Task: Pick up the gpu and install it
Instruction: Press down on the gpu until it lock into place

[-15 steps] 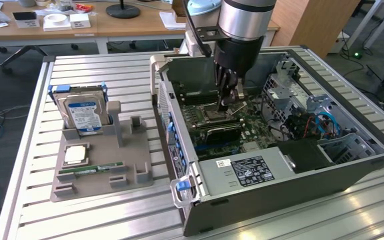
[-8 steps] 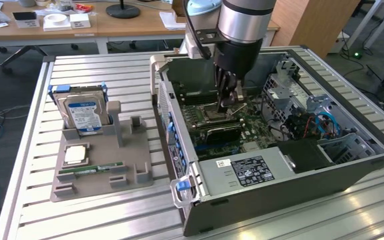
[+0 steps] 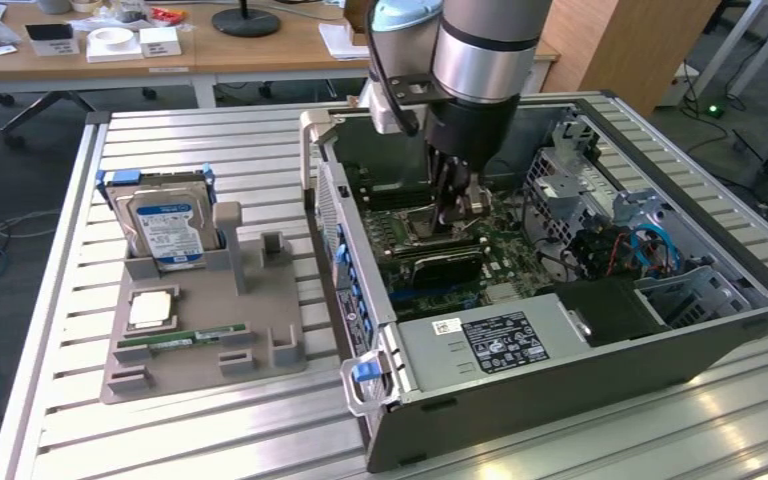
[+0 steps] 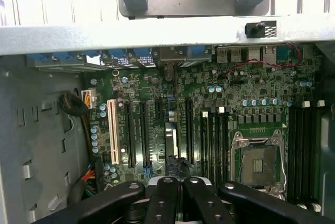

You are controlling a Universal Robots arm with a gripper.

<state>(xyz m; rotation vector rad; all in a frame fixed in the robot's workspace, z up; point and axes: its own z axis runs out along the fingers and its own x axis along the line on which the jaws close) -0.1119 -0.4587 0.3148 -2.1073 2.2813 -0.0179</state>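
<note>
- The gripper (image 3: 454,215) is inside the open PC case (image 3: 704,330), over the motherboard (image 3: 458,255), fingers closed.
- The gpu (image 4: 171,141) stands on edge in a slot, just under the fingers; a grip is unclear.
- The hard drive (image 3: 171,228) on the gray tray (image 3: 204,375) has a blue label, text unreadable.
</note>
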